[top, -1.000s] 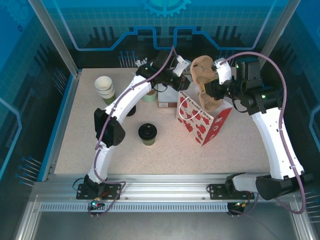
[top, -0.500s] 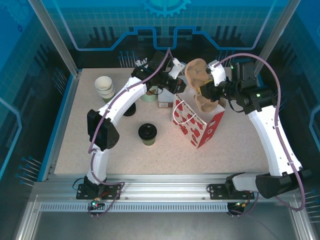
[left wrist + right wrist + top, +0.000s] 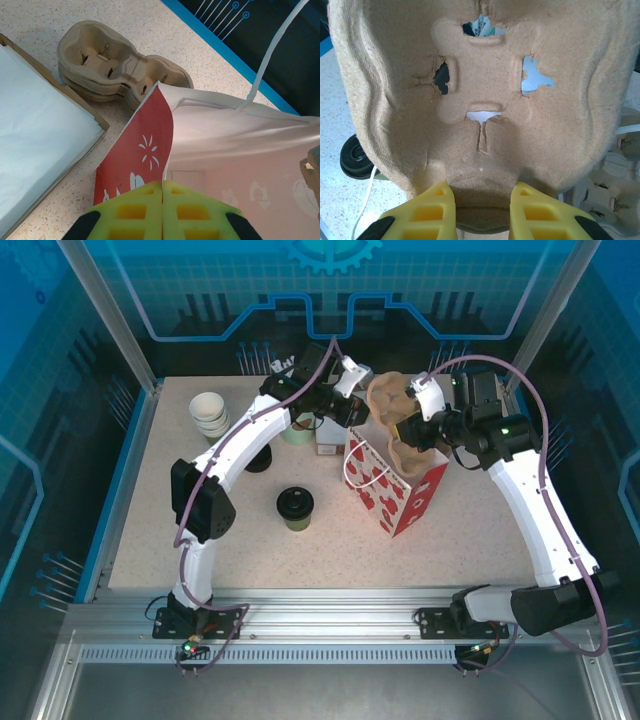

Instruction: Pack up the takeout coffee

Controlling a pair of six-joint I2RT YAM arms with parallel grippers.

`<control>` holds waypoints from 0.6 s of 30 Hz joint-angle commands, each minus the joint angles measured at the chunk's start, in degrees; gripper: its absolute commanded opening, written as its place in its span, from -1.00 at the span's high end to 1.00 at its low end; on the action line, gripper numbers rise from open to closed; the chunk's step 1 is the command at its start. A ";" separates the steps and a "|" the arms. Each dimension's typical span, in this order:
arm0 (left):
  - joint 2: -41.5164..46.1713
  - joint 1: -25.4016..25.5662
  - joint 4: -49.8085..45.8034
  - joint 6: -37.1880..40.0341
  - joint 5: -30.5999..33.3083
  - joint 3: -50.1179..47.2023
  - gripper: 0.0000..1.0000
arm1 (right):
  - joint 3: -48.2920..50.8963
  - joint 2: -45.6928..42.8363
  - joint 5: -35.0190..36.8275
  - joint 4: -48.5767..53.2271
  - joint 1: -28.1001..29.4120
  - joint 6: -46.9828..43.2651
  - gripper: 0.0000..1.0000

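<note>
Over the last second the right gripper [image 3: 411, 426] had carried its moulded pulp cup carrier [image 3: 390, 405] leftward and lower, until the carrier's lower end hung at the mouth of the paper bag [image 3: 400, 492]. The bag itself had shifted left and stood more upright. From the right wrist, the two yellow fingers [image 3: 442, 210] were clamped on the carrier's near edge, with its moulded face turned to the camera.

The left gripper [image 3: 162, 192] had its fingers pressed together on the bag's rim, at the corner where the red printed panel met the pale inside. From above it sat at the bag's far-left corner, and the mouth stood open. A white handle [image 3: 272, 60] looped up from the far rim.

Just behind the bag a stack of spare carriers [image 3: 112, 62] lay on the table [image 3: 200, 540] beside a shallow box [image 3: 40, 130] of white sheets.

The takeout coffee [image 3: 295, 507] stood upright with its black lid on, on open table left of the bag and well apart from both grippers. A stack of lidless cups [image 3: 210, 415] stood near the far-left corner.
</note>
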State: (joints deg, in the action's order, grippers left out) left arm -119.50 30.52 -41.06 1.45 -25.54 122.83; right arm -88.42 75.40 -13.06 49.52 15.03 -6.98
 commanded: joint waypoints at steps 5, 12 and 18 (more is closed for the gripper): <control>2.54 -0.77 0.39 -0.84 -1.36 -1.14 0.77 | 1.46 -0.22 1.64 2.16 0.66 -0.15 0.60; 3.48 -1.15 2.17 -1.60 -1.07 -2.97 0.71 | 0.97 -0.05 2.23 5.73 1.07 0.47 0.60; 3.85 -1.37 3.04 -1.98 -1.37 -3.57 0.62 | 0.36 1.32 2.79 8.34 2.35 0.39 0.60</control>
State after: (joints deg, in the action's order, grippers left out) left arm -118.24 29.74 -39.03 0.10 -25.61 119.83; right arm -87.13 75.59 -10.90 54.78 16.16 -6.92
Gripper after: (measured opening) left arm 0.187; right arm 0.219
